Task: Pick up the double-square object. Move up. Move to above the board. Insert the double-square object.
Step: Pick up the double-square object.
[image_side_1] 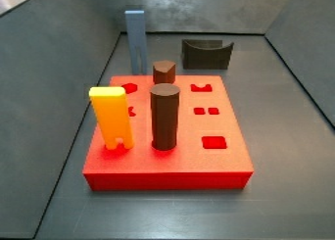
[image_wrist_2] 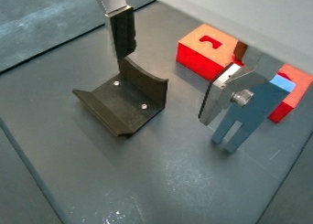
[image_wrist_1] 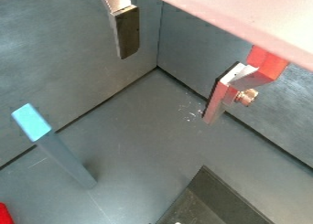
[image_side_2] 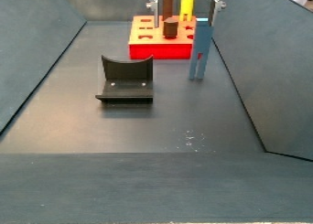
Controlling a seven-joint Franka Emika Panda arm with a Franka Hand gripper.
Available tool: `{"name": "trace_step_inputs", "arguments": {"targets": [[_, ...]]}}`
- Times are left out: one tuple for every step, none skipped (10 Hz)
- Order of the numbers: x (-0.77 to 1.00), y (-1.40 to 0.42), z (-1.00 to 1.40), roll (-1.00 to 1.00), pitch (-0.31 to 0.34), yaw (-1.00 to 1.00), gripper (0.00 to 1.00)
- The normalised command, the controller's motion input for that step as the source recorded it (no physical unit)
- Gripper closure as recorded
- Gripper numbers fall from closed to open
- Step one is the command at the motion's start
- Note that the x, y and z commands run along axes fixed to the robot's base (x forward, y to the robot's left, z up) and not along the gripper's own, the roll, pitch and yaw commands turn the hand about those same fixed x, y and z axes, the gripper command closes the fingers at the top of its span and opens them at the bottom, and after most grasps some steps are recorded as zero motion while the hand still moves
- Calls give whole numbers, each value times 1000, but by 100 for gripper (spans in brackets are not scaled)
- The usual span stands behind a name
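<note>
The hand (image_wrist_2: 174, 81) hangs above the floor with its fingers (image_wrist_2: 123, 31) spread and nothing between them. Both wrist views show the two silver plates well apart: one finger (image_wrist_1: 126, 31) by the wall, the other (image_wrist_1: 224, 92) lower in a wrist view. In one side view the hand itself is not clearly seen.

The block (image_side_2: 199, 52) — tall, slim, blue-grey — stands upright on the floor just beside the board (image_side_2: 156, 49), near the right wall in a side view. In a side view it rises behind the board's (image_side_1: 197, 170) far left corner (image_side_1: 136, 43). In a wrist view it stands just beyond one finger, its two prongs (image_wrist_2: 236, 129) down on the floor; in a wrist view its pale blue top (image_wrist_1: 32, 122) shows.

On the red board stand a yellow-orange notched piece (image_side_1: 110, 117) and a dark brown cylinder and a short brown angular piece. A dark fixture (image_side_2: 126, 79) sits on the floor near the board — perhaps a little closer to the camera.
</note>
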Motion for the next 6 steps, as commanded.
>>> {"name": "trace_step_inputs", "arguments": {"targets": [[-871, -200, 0, 23, -197, 0, 0], [-871, -474, 0, 156, -146, 29, 0], [-680, -489, 0, 77, -96, 294, 0], [-537, -469, 0, 21, -84, 351, 0], [-354, -440, 0, 71, -41, 354, 0], [-191, -534, 0, 116, -4, 297, 0]]}}
